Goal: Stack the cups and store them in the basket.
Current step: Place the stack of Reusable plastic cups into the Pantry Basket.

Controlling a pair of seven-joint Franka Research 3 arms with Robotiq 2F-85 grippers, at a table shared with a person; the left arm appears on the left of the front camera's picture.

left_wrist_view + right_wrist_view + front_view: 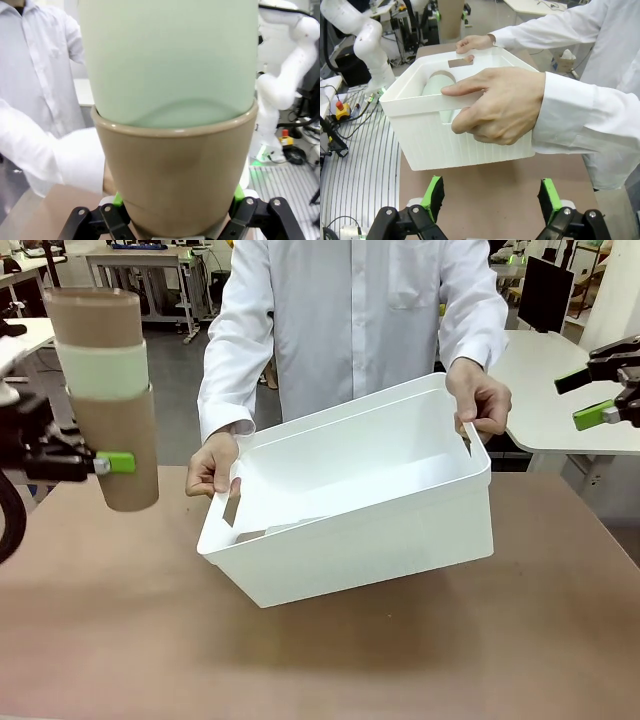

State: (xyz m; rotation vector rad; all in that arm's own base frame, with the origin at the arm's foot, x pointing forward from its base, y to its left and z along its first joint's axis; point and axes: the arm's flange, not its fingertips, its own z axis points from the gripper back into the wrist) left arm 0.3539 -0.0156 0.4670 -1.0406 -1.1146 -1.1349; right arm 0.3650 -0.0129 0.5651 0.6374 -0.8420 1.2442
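Left gripper (112, 462) clamped on a tall stack of cups (105, 395) held upright above the table (320, 660), person's two hands tilting the white basket (350, 505) at centre, a mint cup (436, 85) lying inside, right gripper (598, 398) spread wide, holding nothing, at far right.

I can read no text, label, brand, number or sign on anything in these views.
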